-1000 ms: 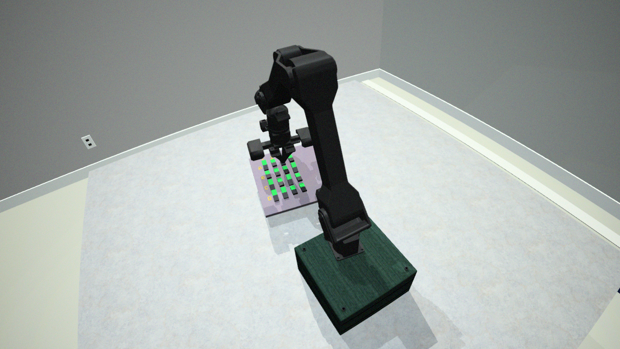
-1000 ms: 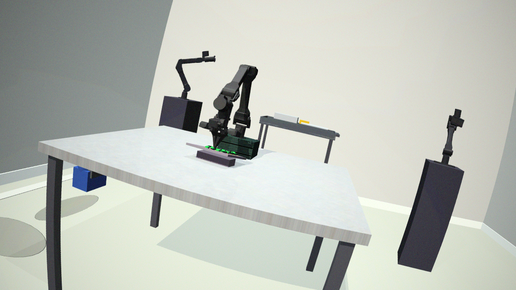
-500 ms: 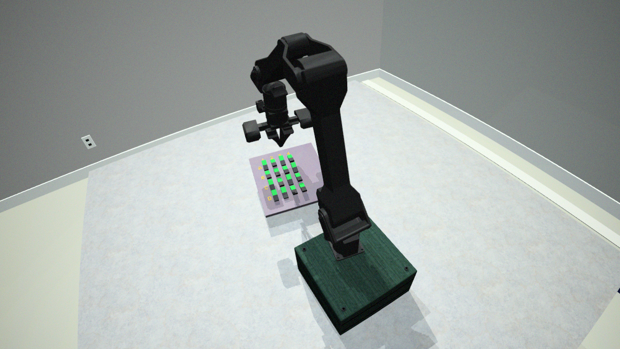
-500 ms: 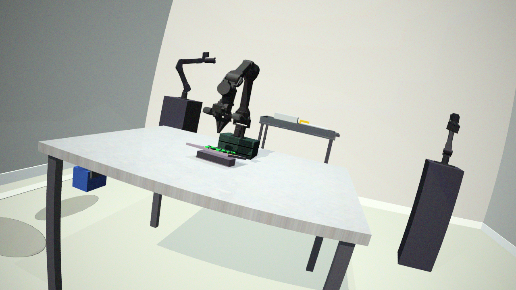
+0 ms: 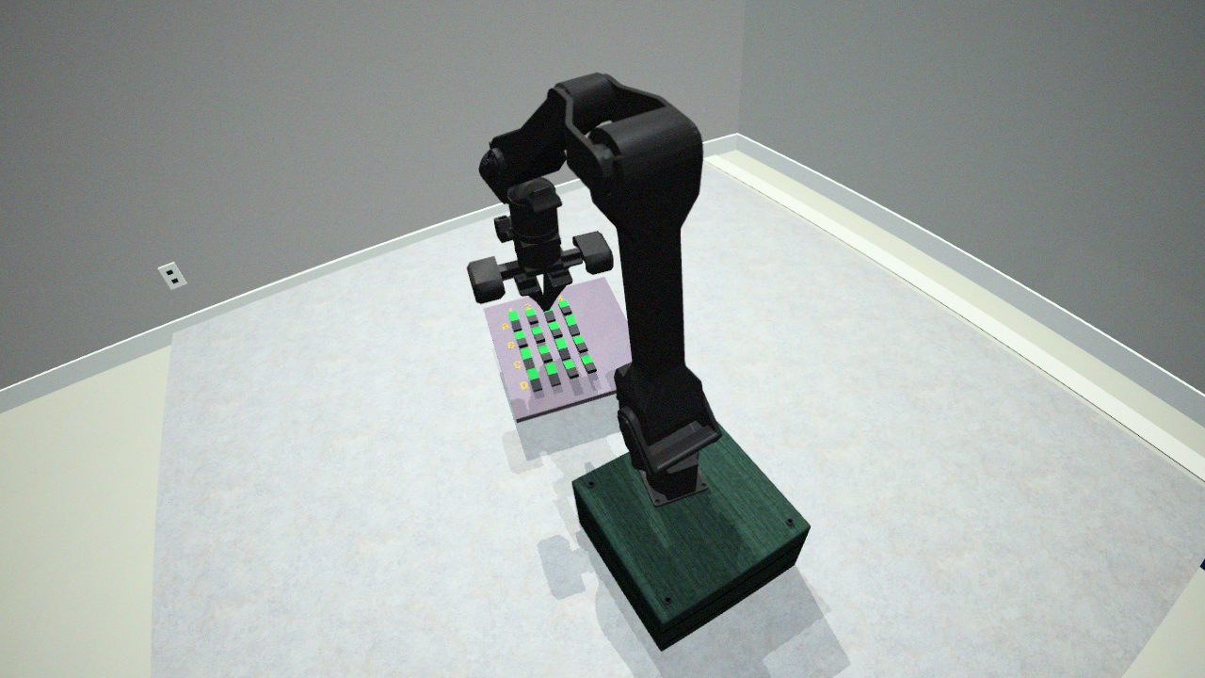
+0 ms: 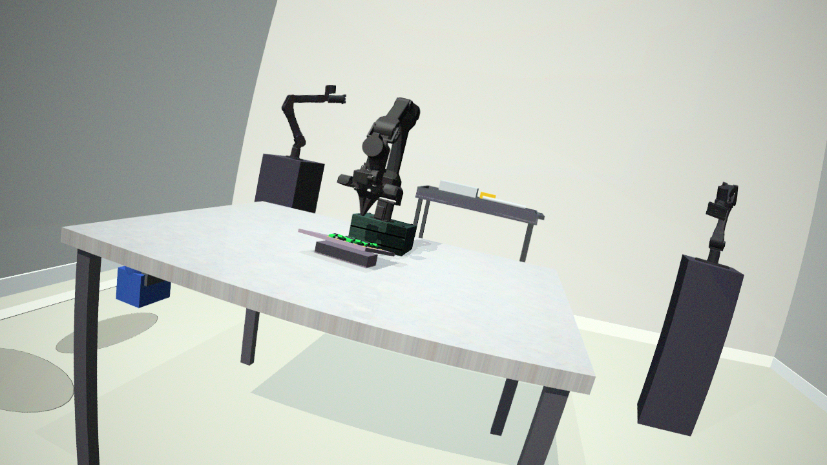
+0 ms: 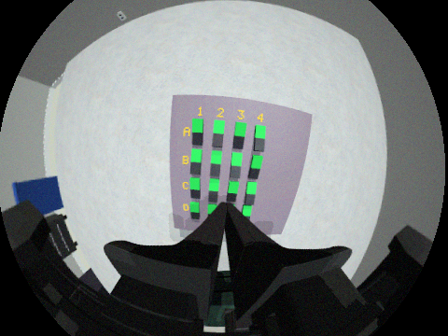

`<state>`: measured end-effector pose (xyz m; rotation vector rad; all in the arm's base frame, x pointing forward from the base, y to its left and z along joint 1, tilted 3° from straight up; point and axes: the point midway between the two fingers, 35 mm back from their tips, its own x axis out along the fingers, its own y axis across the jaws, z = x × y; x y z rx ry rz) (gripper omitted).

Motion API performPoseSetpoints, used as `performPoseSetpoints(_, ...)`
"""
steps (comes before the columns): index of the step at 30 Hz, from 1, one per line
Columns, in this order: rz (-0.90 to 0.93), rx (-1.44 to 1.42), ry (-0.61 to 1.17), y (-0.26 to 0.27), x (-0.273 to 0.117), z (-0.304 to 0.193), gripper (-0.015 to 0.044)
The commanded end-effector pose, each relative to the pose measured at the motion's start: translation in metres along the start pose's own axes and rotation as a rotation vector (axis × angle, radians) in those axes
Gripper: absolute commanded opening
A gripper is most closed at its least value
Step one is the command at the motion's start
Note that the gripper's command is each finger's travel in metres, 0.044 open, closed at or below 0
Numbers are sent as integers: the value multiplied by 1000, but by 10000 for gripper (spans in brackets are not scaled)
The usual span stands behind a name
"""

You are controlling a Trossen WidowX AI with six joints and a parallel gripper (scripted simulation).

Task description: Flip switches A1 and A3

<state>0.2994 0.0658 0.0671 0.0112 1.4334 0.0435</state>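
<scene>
A lilac switch panel [image 5: 608, 314] [image 6: 345, 250] [image 7: 293, 156] lies tilted on the table in front of the arm, with a four-by-four grid of green-and-dark rocker switches. In the wrist view, switch A1 [image 7: 197, 131] and switch A3 [image 7: 239, 134] both show green at the far half and dark at the near half, as do the other two in row A. My gripper [image 5: 543, 301] [image 6: 366, 211] [image 7: 225, 206] is shut and empty, pointing down. It hangs well above the panel and touches no switch.
The arm's dark green base block [image 5: 690, 540] [image 6: 384, 231] stands just behind the panel. Off the table are a grey side table [image 6: 479, 202], two dark camera stands [image 6: 289, 179] [image 6: 690, 341] and a blue box [image 6: 138, 289] [image 7: 37, 193].
</scene>
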Motion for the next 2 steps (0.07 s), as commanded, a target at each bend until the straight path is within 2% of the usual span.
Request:
performPoseSetpoints(1, -4, 5, -1, -1, 0, -1, 0)
performPoseSetpoints(2, -4, 5, -1, -1, 0, -1, 0)
